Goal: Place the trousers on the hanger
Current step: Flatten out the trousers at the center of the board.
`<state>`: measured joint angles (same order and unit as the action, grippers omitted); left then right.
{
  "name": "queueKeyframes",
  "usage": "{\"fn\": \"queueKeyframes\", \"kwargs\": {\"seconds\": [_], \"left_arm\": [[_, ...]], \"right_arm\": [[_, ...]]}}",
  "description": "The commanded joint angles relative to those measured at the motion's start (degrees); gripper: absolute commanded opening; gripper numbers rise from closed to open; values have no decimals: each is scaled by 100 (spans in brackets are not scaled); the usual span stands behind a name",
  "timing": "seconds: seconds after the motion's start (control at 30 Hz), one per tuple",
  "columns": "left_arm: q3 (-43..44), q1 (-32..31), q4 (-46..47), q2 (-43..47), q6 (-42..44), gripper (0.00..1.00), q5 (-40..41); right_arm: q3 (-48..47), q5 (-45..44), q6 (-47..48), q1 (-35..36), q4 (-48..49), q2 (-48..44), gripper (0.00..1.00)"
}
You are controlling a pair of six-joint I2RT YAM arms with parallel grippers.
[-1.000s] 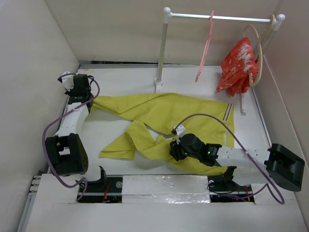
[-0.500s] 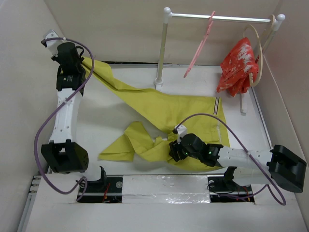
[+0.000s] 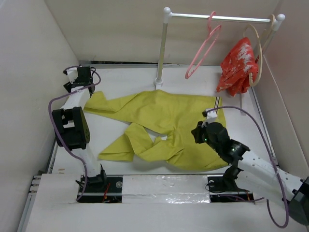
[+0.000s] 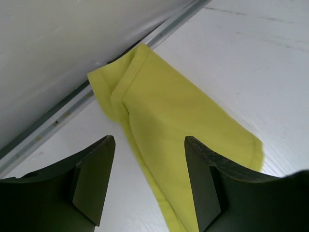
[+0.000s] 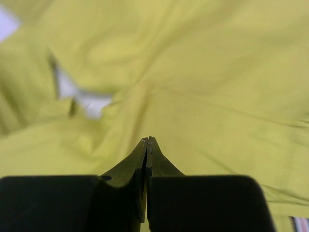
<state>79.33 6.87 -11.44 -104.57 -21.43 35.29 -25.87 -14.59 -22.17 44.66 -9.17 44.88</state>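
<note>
The mustard-yellow trousers (image 3: 164, 113) lie spread and rumpled across the table, their striped waistband (image 3: 217, 103) to the right and one leg end (image 4: 159, 106) near the far left wall. My left gripper (image 3: 81, 81) hovers open over that leg end, and the cloth runs below the gap between its fingers (image 4: 149, 145) untouched. Over the trousers' right part my right gripper (image 3: 198, 132) is shut with nothing between its tips (image 5: 148, 140); yellow cloth (image 5: 203, 72) fills its view. The pink hanger (image 3: 203, 50) hangs bare on the rail.
A white rail stand (image 3: 161, 53) rises at the back of the table. A red patterned garment (image 3: 236, 65) hangs on a beige hanger (image 3: 258, 46) at the rail's right end. Walls close in on the left, back and right. Purple cables (image 3: 251, 118) loop off both arms.
The left gripper lifted the leg end up by the left wall, came back down and opened, leaving it on the table. The right gripper moved right and shut. The pink hanger has swung.
</note>
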Motion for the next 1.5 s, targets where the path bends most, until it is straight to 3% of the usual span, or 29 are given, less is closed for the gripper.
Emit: {"fn": "queueKeyframes", "kwargs": {"seconds": [0.0,0.07,0.1,0.13,0.23,0.3,0.4,0.47,0.53,0.7,0.77,0.8,0.83,0.9,1.0,1.03,1.07,1.13,1.2,1.4,1.47], "left_arm": [[-48,-272,537,1236,-397,57,-355],[-294,-659,739,1578,-388,57,-470],[-374,-896,801,1667,-388,57,-505],[-540,-1420,888,1764,-423,56,-514],[-786,-2484,785,1958,-868,56,-558],[-1058,-2926,888,2168,-1178,55,-908],[-2285,-3884,1730,2582,-1495,55,-1279],[-2640,-4524,1795,2722,-1583,56,-1052],[-3052,-4852,1759,2784,-1610,62,-928],[-3985,-5600,1786,3109,-1811,66,-593],[-4477,-5600,2022,3346,-1891,66,-898],[-4627,-5600,2136,3417,-1839,66,-988],[-4811,-5653,2163,3478,-1795,65,-1058],[-4953,-5653,2155,3628,-1777,62,-1287],[-5401,-5706,2575,3848,-1794,50,-1796],[-5628,-5706,2873,3865,-1794,39,-1919],[-5691,-5776,2945,3857,-1821,31,-2034],[-5779,-5986,3042,3778,-1865,13,-2000],[-5745,-6187,3130,3708,-1882,6,-2000],[-5306,-7225,3403,3313,-2093,6,-2026],[-4990,-7481,3386,3120,-2076,23,-2044]], "right_arm": [[-331,-132,73,-1243,-94,-138,0],[-366,-106,134,-1844,29,28,0],[-384,-71,160,-2143,90,125,11],[-384,-27,161,-2738,239,352,40],[-410,499,187,-3898,555,792,70],[-454,990,178,-4341,679,1302,75],[-621,1413,205,-4914,741,1996,78],[-691,1598,205,-5124,776,2234,78],[-692,1635,205,-5126,837,2472,78],[-1111,2380,353,-5178,821,3367,79],[-1236,2408,468,-5178,645,3667,77],[-1245,2382,477,-5178,610,3668,72],[-1219,2356,468,-5178,635,3581,58],[-1193,2408,433,-5178,662,3536,57],[-1368,2836,626,-5178,540,3808,32],[-1412,2926,644,-5178,513,3896,11],[-1412,3005,662,-5178,539,3957,2],[-1229,2998,531,-5178,679,3749,0],[-1105,2719,425,-5178,663,3390,0],[-1166,1505,293,-5889,30,2008,0],[-1210,1294,328,-6293,-93,1674,0]]}}
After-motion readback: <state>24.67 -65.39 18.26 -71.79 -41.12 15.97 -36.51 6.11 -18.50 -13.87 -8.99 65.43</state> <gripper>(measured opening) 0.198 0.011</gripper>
